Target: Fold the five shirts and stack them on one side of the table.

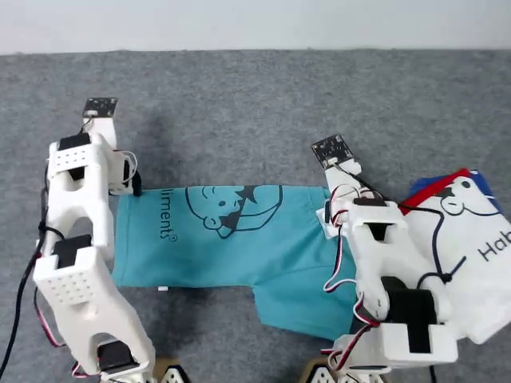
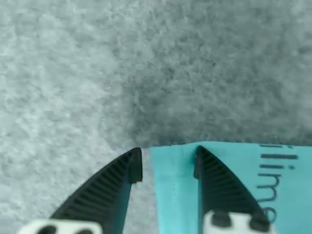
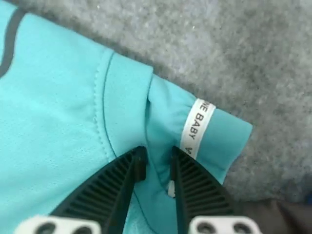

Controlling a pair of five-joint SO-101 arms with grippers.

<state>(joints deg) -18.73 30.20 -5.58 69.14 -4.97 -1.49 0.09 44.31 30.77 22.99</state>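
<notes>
A teal shirt point(image 1: 231, 243) with a dark bear print lies flat across the middle of the grey table, one sleeve pointing toward the near edge. My left gripper point(image 1: 133, 188) is at its far left corner, open. In the left wrist view this gripper point(image 2: 168, 158) straddles the shirt's hem point(image 2: 173, 195), one finger on the bare table and one over the cloth. My right gripper point(image 1: 327, 217) is at the shirt's right end. There it point(image 3: 157, 158) is partly open over a fold of teal cloth point(image 3: 58, 97) beside the white neck label point(image 3: 195, 127).
A white shirt point(image 1: 471, 263) with a bear outline and red trim lies at the right edge, partly under my right arm. Grey felt table point(image 1: 239, 104) stretches bare behind the teal shirt, up to a pale wall.
</notes>
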